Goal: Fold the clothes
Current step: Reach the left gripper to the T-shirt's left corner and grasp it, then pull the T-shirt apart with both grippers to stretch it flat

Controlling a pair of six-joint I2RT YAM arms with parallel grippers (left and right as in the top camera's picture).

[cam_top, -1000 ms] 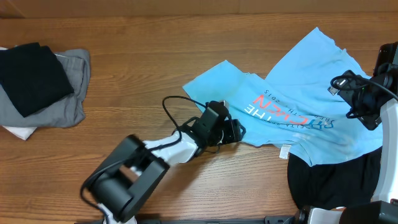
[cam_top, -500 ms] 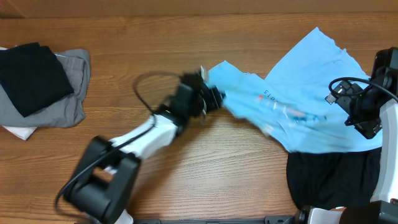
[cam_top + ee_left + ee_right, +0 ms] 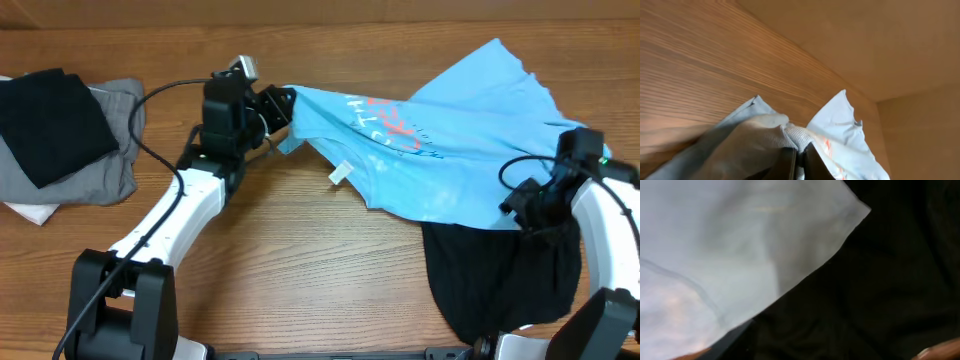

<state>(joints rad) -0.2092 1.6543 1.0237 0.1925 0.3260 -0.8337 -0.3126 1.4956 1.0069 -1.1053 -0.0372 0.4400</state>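
left gripper [image 3: 276,106]: clamped on T-shirt [image 3: 450,150] edge, 10 o'clock
right gripper [image 3: 527,203]: 4 o'clock, closure unclear
tip: pull low, taut, flat

White links [image 3: 185,205], black joints [image 3: 222,110], cables [image 3: 160,90], left tool [image 3: 283,103]

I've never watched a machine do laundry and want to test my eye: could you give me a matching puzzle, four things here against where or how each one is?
1. blue T-shirt
2. grey garment
3. large black garment
4. left gripper

A. shut on a bunch of cloth
B. at far left, under a folded black piece
C. at the right side, partly under the T-shirt's edge
D. stretched out in the middle, red print showing

Pairs: 1-D, 2-B, 3-C, 4-A.
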